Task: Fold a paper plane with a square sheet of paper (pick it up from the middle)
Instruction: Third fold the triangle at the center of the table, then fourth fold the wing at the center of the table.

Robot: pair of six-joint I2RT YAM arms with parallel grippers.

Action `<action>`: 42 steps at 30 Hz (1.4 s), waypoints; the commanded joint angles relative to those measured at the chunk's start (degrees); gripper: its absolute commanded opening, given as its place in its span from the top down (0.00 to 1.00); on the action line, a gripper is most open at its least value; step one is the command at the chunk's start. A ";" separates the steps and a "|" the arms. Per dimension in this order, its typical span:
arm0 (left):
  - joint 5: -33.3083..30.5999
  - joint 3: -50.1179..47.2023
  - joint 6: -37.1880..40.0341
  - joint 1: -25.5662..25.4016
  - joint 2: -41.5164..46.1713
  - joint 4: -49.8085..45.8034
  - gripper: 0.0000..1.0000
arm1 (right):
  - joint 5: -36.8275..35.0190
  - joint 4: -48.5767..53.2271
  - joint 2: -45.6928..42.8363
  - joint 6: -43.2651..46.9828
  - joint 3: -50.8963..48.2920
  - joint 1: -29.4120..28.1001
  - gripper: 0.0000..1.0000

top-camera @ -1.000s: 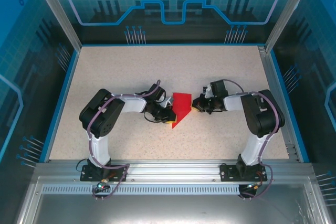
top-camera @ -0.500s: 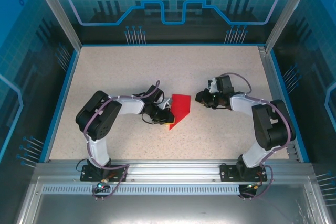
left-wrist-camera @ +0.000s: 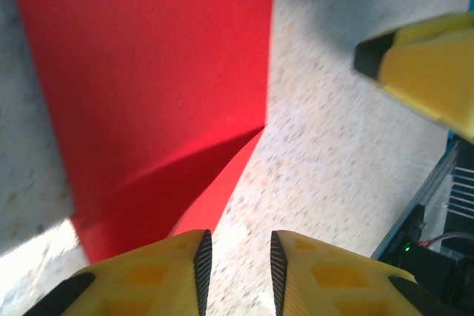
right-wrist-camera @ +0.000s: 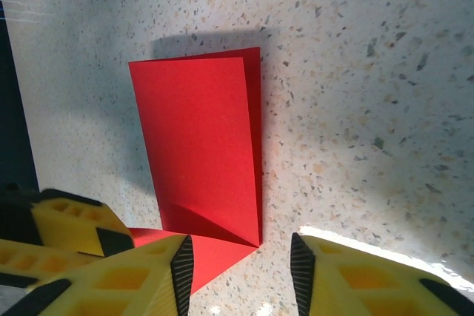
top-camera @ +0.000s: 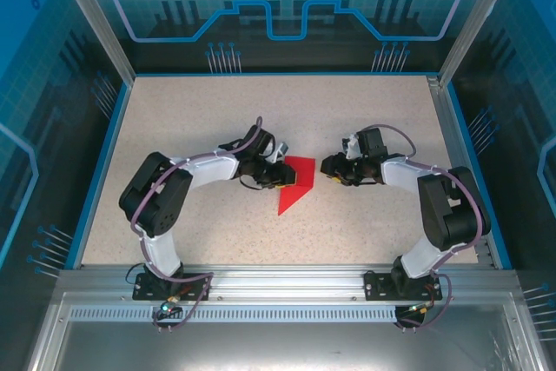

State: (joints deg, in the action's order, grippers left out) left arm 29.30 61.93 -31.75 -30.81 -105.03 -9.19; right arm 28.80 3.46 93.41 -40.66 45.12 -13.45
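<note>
1. Biggest thing is the enclosure (top-camera: pixel 87 58): blue see-through panels with printed circuit-style lines and aluminium posts. Whatever's behind the panels is too dark to make out.
2. The counter (top-camera: pixel 200 110) is speckled beige with a blue rim. A metal rail (top-camera: pixel 278 284) runs along its near edge, where both arm bases are bolted.
3. The left arm (top-camera: pixel 208 167) and right arm (top-camera: pixel 434 193) bend inward, so their tips face each other across the middle.
4. The red sheet of paper (top-camera: pixel 298 177) lies partly raised on the counter between the two sets of fingers. It's folded into a narrow strip with one end running to a point. From above, its left edge is hidden under the left arm's tip.
5. Left fingers (left-wrist-camera: pixel 201 271): open just a crack, bare counter in the gap, nothing gripped. The paper sits right in front and its near corner slips under one finger. Touching or not, I can't tell.
6. Right fingers (right-wrist-camera: pixel 181 275): open wider and holding nothing, with the paper just ahead and a bit left of the gap. Their bases are cut off at the bottom of the frame.
</note>
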 commanded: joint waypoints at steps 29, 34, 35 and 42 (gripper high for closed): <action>-2.95 -3.02 -2.09 -2.17 1.08 2.55 0.72 | 5.09 -0.36 6.36 -1.75 0.68 -3.73 0.56; -6.59 -0.62 -1.99 -2.20 -3.08 0.88 0.78 | 5.36 -0.44 7.15 -2.05 1.16 -3.82 0.56; -7.77 -0.54 -2.09 -2.23 -3.45 0.55 0.79 | 5.76 -0.57 7.55 -2.19 1.53 -3.94 0.56; -9.52 -1.81 -2.06 -2.11 -6.03 0.71 0.82 | 5.73 -1.48 9.43 -4.37 2.79 -4.81 0.58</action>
State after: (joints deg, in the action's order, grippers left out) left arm 21.91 59.57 -34.44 -32.80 -108.92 -7.46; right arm 33.89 2.02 101.12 -43.68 46.44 -16.91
